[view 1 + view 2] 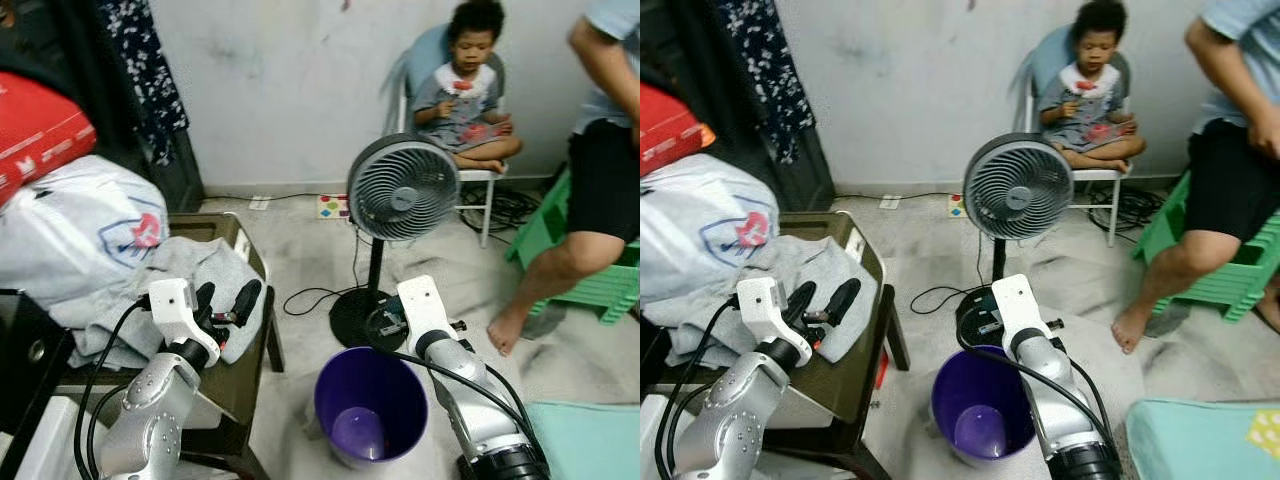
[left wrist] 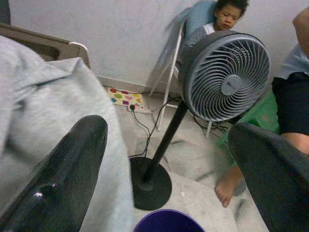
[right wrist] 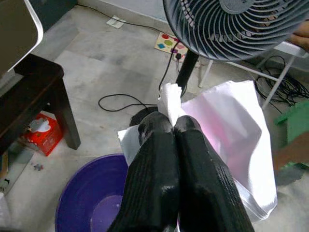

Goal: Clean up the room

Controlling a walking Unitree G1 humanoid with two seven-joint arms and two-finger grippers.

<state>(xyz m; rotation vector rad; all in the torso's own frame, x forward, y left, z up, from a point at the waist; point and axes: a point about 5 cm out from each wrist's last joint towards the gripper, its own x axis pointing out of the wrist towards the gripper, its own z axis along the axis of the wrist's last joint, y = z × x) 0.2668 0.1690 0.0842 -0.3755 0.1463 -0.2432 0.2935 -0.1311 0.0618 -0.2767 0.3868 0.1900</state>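
Observation:
My right gripper is shut on a crumpled white plastic bag, pinching its top edge. It hangs just above and behind the purple bin, which stands on the floor and looks empty. My left gripper is open over a grey cloth that lies on a low dark table. One finger is close against the cloth; nothing is between the fingers.
A standing fan with a round black base and a cable is just behind the bin. A child sits on a chair; a person sits on green stools at right. A red tissue box lies under the table. Bags pile at left.

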